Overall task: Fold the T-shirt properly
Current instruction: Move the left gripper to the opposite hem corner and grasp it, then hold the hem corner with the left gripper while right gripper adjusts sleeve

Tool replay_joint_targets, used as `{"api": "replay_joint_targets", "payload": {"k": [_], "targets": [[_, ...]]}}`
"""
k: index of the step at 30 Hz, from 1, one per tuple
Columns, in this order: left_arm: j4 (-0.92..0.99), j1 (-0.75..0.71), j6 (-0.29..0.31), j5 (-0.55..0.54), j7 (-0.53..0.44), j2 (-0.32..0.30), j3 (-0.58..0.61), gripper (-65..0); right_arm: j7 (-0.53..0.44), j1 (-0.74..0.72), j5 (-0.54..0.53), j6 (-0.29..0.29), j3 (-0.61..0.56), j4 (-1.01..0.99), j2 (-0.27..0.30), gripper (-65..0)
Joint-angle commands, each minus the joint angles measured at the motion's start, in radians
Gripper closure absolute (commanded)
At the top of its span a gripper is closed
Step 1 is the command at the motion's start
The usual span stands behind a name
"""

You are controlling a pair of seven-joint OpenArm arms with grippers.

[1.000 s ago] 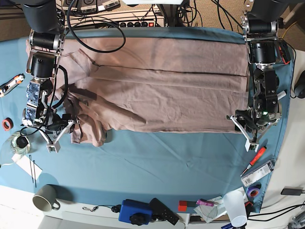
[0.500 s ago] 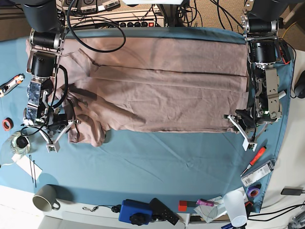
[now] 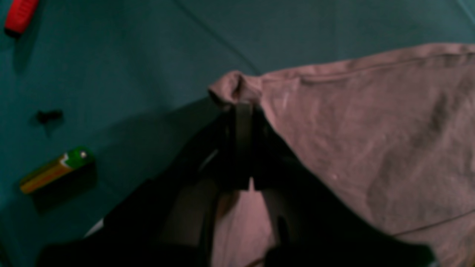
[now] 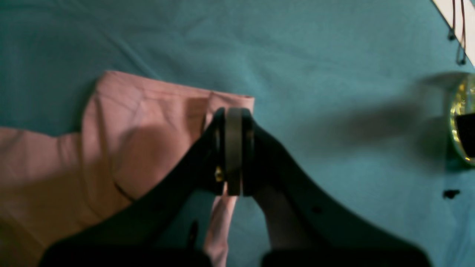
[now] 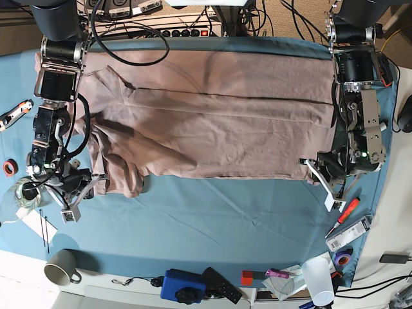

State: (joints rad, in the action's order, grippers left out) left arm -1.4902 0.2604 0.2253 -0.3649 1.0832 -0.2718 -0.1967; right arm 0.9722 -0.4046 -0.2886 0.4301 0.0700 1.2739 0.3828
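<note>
Clamping both pincers shut at this mark, as I read it from the remote feeds.

Left gripper (image 3: 243, 111): jaws pressed together, pinching a bunched corner of the T-shirt (image 3: 371, 141) at frame centre of the left wrist view. The cloth puckers just above the tips. In the base view this gripper (image 5: 320, 168) sits at the right edge, at the shirt's lower right corner.

Right gripper (image 4: 233, 115): jaws clenched flat on each other, above the edge of a pink flap, with a strip of fabric lying below the tips in the right wrist view. In the base view it (image 5: 96, 182) is at lower left, at the shirt's crumpled lower left corner.

T-shirt (image 5: 212, 116): spread wide across the upper half of the base frame, on the teal cloth (image 5: 212, 225); long creases run left to right, and the left end is bunched.

Around the left gripper: a green-and-yellow battery (image 3: 55, 168) at lower left of its wrist view, a red object (image 3: 20, 15) at upper left, both apart from the shirt.

Around the right gripper: a shiny round rim (image 4: 462, 118) at the right edge of its wrist view.

Base frame bottom: mug (image 5: 61, 267) lower left, blue box (image 5: 183, 285) centre, white cup (image 5: 318, 279) lower right.
</note>
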Motion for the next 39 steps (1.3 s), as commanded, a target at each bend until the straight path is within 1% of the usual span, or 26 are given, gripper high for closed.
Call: {"api": "replay_joint_targets", "payload": {"k": [1, 5, 9, 10, 12, 13, 14, 17, 19, 21, 23, 27, 29, 33, 35, 38, 39], "targets": [[-0.016, 0.022, 0.0, -0.01, -0.006, -0.011, -0.003, 0.0, -0.007, -0.031, -0.01, 0.0, 0.004, 0.022, 0.02, 0.0], [-0.016, 0.022, 0.0, -0.011, -0.006, -0.011, -0.003, 0.0, 0.0, -0.031, -0.008, -0.001, 0.004, 0.022, 0.028, 0.0], [-0.016, 0.022, 0.001, -0.018, -0.005, -0.011, -0.003, 0.0, 0.05, -0.031, -0.002, 0.001, 0.004, 0.022, 0.027, 0.0], [-0.016, 0.022, 0.0, -0.018, -0.005, -0.011, -0.003, 0.0, 0.06, -0.031, -0.002, 0.01, 0.004, 0.022, 0.028, -0.7], [-0.016, 0.022, 0.0, -0.018, -0.005, -0.011, -0.003, 0.0, 0.083, -0.031, -0.002, 0.026, 0.004, 0.022, 0.027, -14.9], [-0.016, 0.022, 0.001, -0.018, -0.005, -0.011, -0.003, 0.0, 0.09, -0.031, -0.002, 0.026, 0.004, 0.022, 0.027, -20.3], [-0.016, 0.022, 0.0, -0.018, -0.004, -0.011, -0.003, 0.0, 0.094, -0.031, -0.002, 0.026, 0.004, 0.022, 0.027, -23.1], [-0.016, 0.022, 0.001, -0.018, 0.002, -0.011, -0.003, 0.0, 0.092, -0.031, 0.007, 0.025, -0.001, 0.021, 0.027, -23.4], [-0.016, 0.023, 0.001, -0.018, 0.002, -0.011, -0.003, 0.0, 0.076, -0.03, 0.056, 0.01, -0.02, 0.021, 0.027, -23.4], [-0.016, 0.022, 0.001, -0.018, 0.001, -0.011, -0.003, 0.0, 0.052, -0.031, 0.124, -0.057, -0.05, 0.02, 0.027, -23.4], [-0.016, 0.022, 0.002, -0.018, 0.002, -0.011, -0.003, 0.0, 0.029, -0.031, 0.182, -0.109, -0.088, 0.02, 0.027, -23.4], [-0.016, 0.022, 0.004, -0.017, 0.002, -0.011, -0.003, 0.0, 0.039, -0.028, 0.196, -0.184, -0.159, 0.019, 0.027, -23.4], [-0.016, 0.022, 0.004, -0.017, 0.002, -0.011, -0.003, 0.0, 0.033, -0.028, 0.196, -0.208, -0.179, 0.0, 0.026, -23.4], [-0.016, 0.022, 0.004, -0.01, 0.002, -0.011, -0.003, 0.0, -0.018, -0.028, 0.196, -0.21, -0.181, -0.11, 0.019, -23.4], [-0.016, 0.022, 0.004, -0.01, 0.002, -0.011, -0.003, 0.0, -0.041, -0.028, 0.196, -0.2, -0.181, -0.177, 0.014, -23.4], [-0.016, 0.022, 0.004, -0.016, 0.002, -0.011, -0.003, 0.0, -0.054, -0.028, 0.185, -0.138, -0.181, -0.253, 0.004, -23.4], [-0.016, 0.022, 0.004, -0.018, 0.002, -0.011, -0.003, 0.0, -0.055, -0.028, 0.174, -0.127, -0.181, -0.269, 0.002, -23.4]]}}
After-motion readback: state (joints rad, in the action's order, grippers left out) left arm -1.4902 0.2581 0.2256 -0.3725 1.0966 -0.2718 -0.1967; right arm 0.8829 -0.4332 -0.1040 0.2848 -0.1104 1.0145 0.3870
